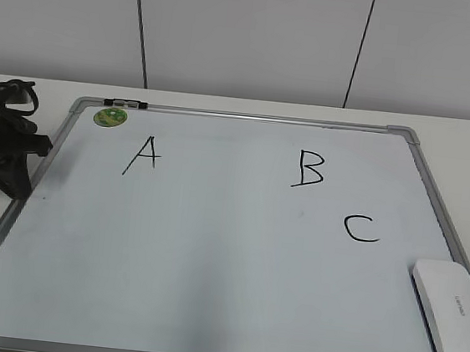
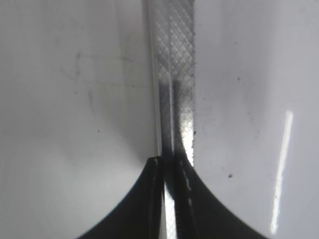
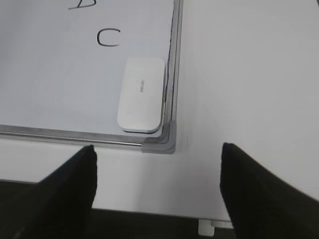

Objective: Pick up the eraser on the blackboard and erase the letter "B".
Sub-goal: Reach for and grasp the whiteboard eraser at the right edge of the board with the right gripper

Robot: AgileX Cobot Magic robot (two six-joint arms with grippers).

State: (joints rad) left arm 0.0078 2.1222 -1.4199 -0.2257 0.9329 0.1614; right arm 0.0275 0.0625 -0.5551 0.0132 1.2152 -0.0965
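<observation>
The blackboard is a white dry-erase board with a silver frame, lying flat on the table. The letter "B" is drawn in black at the upper right, between "A" and "C". The white eraser lies at the board's lower right corner; it also shows in the right wrist view. My right gripper is open and empty, above the table in front of that corner. My left gripper is shut and empty over the board's left frame edge; it shows at the far left of the exterior view.
A round green magnet and a black marker sit at the board's top left. The grey corner piece is just in front of the eraser. The table's front edge lies below my right gripper.
</observation>
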